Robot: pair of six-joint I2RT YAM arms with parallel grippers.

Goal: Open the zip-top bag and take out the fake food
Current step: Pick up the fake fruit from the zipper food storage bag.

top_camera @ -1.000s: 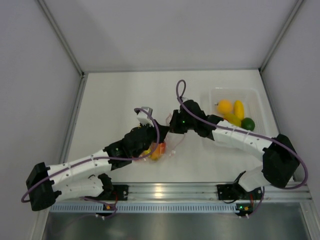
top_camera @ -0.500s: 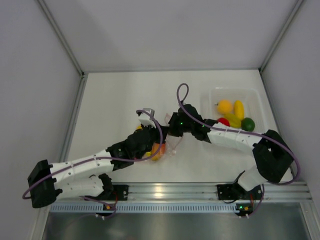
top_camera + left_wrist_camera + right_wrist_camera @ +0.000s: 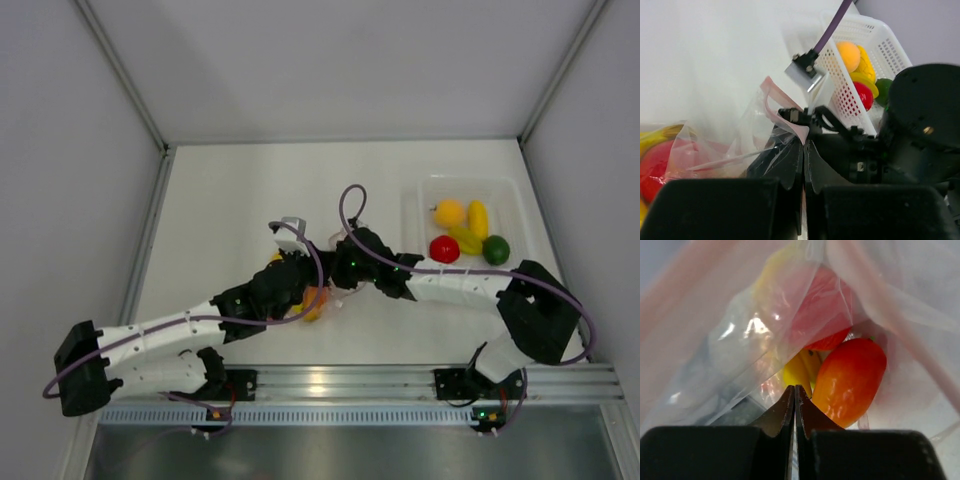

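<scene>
Where the two arms meet at mid-table [image 3: 230, 200], the bag [image 3: 328, 292] sits between both grippers, left of the tray [image 3: 418, 205]. Its plastic is clear, thin and crinkled, with a pink zip strip [image 3: 784, 113] along the mouth. Food shows through the film: an orange-red piece [image 3: 850, 381], a yellow banana [image 3: 797, 373] and a red piece [image 3: 826, 315], bunched at the near-left end. The long axis runs roughly near-left to far-right, the mouth end is lifted and points far-right, and the filled end rests on the table.

Left gripper [image 3: 803, 147]: jaws together, clamped on bag film just under the zip strip. Right gripper [image 3: 794, 390]: jaws pressed together at the bag mouth and aimed into the bag at the food; whether film is caught between them, cannot tell.

The tray, far right, holds an orange [image 3: 449, 212], a banana [image 3: 478, 219], a tomato [image 3: 444, 248] and a lime [image 3: 496, 249], well apart from the bag.
</scene>
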